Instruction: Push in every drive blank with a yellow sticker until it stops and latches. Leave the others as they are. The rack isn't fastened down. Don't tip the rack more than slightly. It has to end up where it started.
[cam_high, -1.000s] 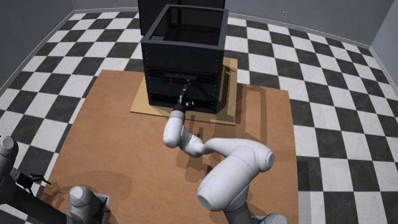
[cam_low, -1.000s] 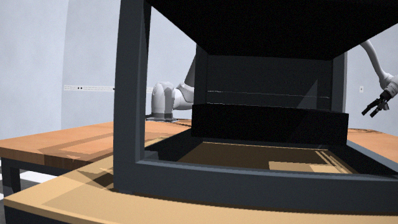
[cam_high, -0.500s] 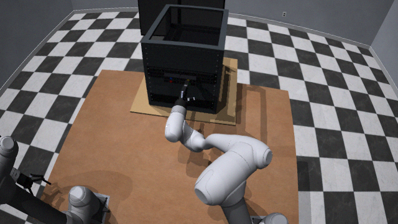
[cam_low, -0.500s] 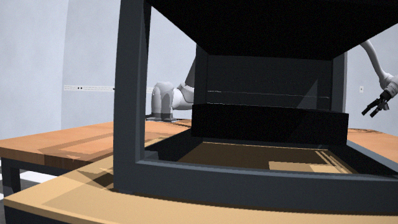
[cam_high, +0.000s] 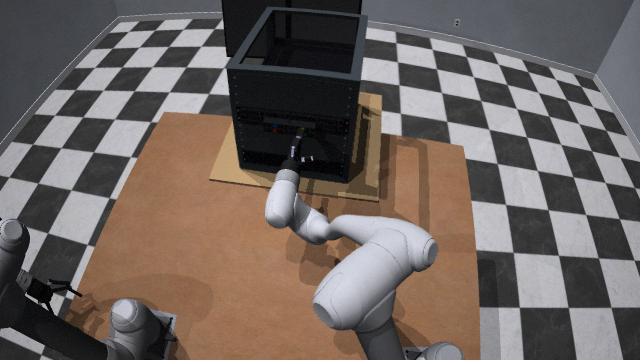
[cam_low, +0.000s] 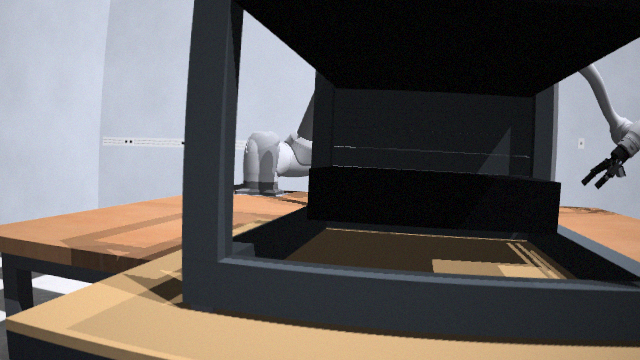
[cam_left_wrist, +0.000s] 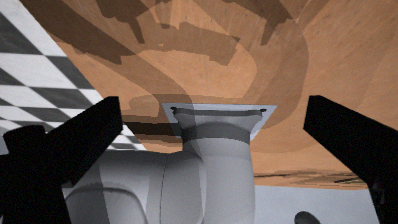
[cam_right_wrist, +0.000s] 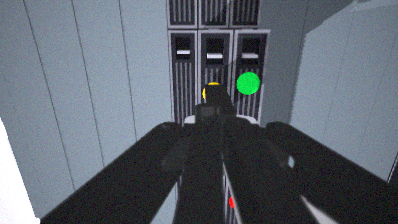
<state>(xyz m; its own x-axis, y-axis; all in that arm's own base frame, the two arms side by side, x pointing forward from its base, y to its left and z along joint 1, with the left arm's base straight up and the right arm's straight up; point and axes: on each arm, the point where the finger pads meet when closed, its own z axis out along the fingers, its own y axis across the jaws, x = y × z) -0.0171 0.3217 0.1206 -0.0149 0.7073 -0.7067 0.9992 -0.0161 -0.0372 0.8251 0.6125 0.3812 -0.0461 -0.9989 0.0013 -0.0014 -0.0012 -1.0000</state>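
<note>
The left gripper (cam_high: 65, 303) (cam_low: 592, 185) (cam_left_wrist: 212, 113) is wide open, with nothing in it. It hangs well apart from the rack (cam_high: 295, 73) (cam_low: 207, 150), near the left side of the brown table (cam_high: 215, 250) (cam_low: 110, 215). The rack is dark and stands upright on a tan board (cam_high: 371, 180) (cam_low: 125, 320) at the far end of the table. Low on its front, a blue dot (cam_high: 275, 126) shows to the left of the right gripper (cam_high: 300, 133) (cam_right_wrist: 217, 95). That gripper is shut, with its fingers close together and nothing held. Up close, three tall blanks stand side by side. The left blank (cam_right_wrist: 183, 85) has no sticker that I can see. The middle blank (cam_right_wrist: 214, 69) has the yellow sticker (cam_high: 302, 129) (cam_right_wrist: 213, 84), and the tip of the shut fingers is in front of it and hides most of it. I cannot tell if the tip touches it, or how far in this blank is. The right blank (cam_right_wrist: 250, 107) has a big green sticker (cam_right_wrist: 248, 83). Lower down, a bit of a red sticker (cam_right_wrist: 232, 202) peeks out from behind the gripper.
</note>
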